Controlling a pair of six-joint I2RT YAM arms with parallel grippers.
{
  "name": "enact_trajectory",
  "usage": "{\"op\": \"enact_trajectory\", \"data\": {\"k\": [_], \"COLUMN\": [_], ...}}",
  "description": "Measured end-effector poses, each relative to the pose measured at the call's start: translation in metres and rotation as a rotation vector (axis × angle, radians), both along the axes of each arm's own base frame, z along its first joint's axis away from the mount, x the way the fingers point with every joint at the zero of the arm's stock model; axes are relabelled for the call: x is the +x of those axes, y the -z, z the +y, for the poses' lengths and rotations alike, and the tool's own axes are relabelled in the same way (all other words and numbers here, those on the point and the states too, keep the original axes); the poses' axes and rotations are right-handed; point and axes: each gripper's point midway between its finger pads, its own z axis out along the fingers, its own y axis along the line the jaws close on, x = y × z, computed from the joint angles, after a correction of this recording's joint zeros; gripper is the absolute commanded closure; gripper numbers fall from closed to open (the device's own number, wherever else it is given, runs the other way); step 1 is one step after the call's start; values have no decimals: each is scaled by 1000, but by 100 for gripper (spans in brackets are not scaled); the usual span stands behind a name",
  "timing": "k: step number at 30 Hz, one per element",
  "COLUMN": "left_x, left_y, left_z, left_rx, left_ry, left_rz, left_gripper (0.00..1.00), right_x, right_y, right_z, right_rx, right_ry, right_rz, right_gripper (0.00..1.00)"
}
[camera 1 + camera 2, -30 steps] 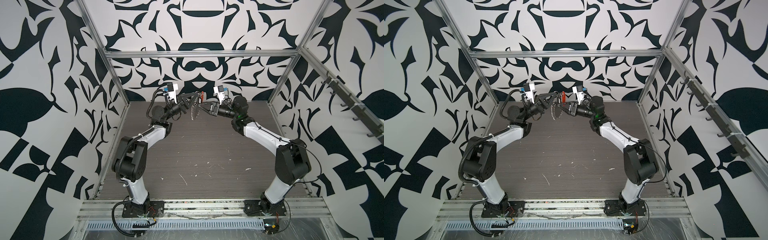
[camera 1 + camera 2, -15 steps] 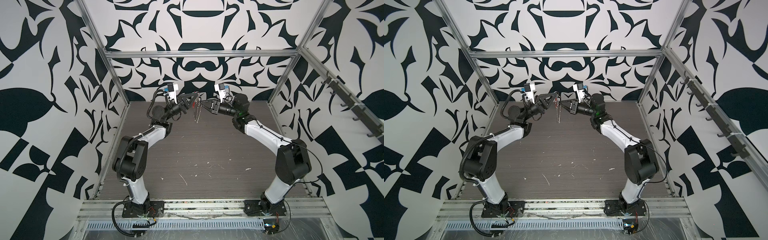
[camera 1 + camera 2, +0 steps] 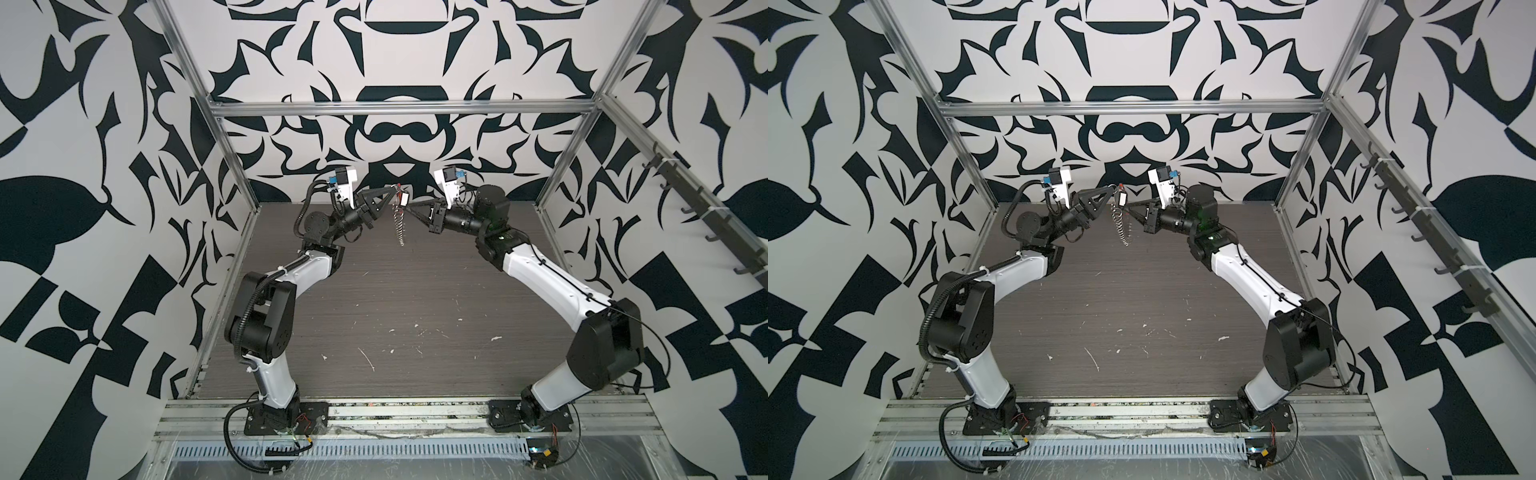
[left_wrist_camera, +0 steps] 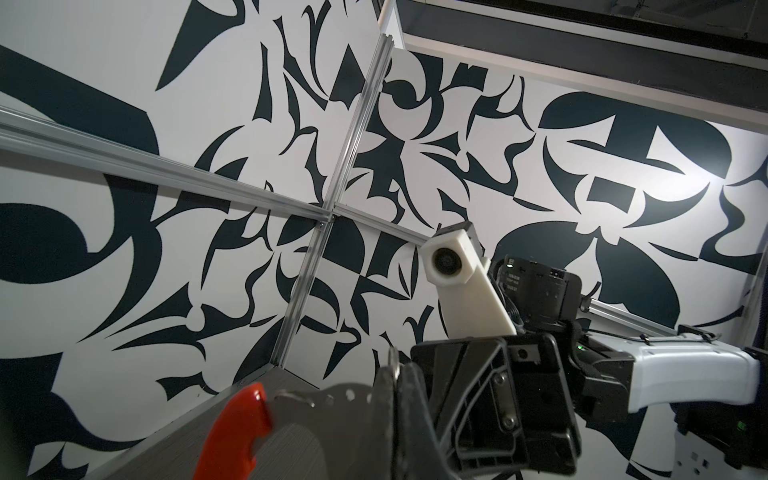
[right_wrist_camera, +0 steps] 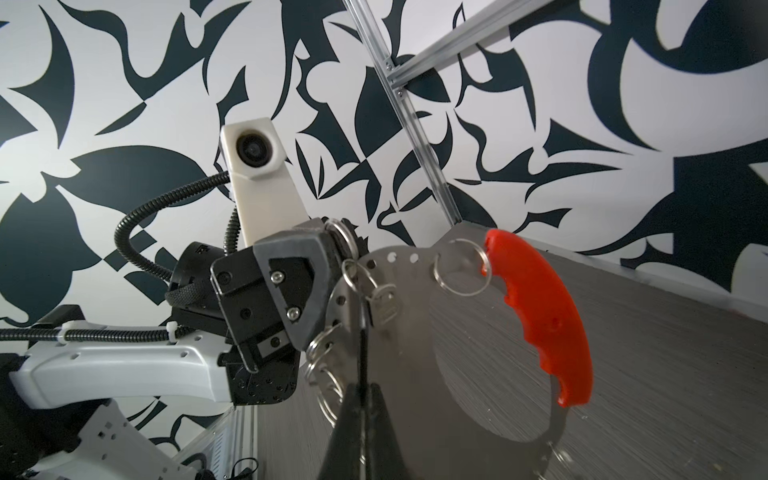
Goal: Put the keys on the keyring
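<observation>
Both arms are raised at the back middle, tips almost meeting. My left gripper [image 3: 392, 192] [image 3: 1111, 195] [image 4: 395, 370] is shut on the rim of the keyring [image 5: 415, 332], a flat silvery loop with holes, split rings and a curved red section [image 5: 540, 307] [image 4: 237, 428]. A string of rings [image 3: 399, 224] [image 3: 1121, 228] hangs below it. The keys, a thin black fob [image 5: 363, 345] [image 3: 1122, 199] seen edge-on, hang from a small ring by the left fingers [image 5: 291, 266]. My right gripper [image 5: 363, 388] [image 3: 409, 204] [image 3: 1128, 206] is shut on the fob's lower end.
Far below lies the dark wood-grain table [image 3: 395, 316] with white specks. Aluminium frame posts [image 3: 232, 166] stand at the back corners, and a rack of hooks [image 3: 706, 232] lines the right wall. A small silver key [image 5: 384, 305] also hangs on the keyring.
The keyring has turned from broadside to edge-on in the top views and hangs straighter. The right gripper's jaws have closed. Both arms stay raised at the back.
</observation>
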Motion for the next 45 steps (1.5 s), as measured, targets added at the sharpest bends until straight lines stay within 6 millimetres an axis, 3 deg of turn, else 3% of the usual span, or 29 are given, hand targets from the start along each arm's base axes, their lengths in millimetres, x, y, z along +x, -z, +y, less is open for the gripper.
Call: {"op": "enact_trajectory", "data": {"k": [10,22,28,34,45], "left_x": [-1,0,0,0,-1], "left_y": [1,3,4,5,6], "left_z": [-1,-2,-2,-3,-4], "left_rx": [5,10,12,15,20], "left_ry": [7,10,11,17,25], "left_rz": [1,7,10,13,14], "left_gripper": [100,100,100,100,100], "right_x": [4,-2,4,10,7], "right_y": [10,26,26,18,19], "right_z": [-3,19,12,-8,-9], "right_rx": [-29,-56,-69,-63,-64], "right_ry": [21,-10,27,68,60], "right_rz": [16,25,14,2,10], "right_gripper": [100,100,100,100,100]}}
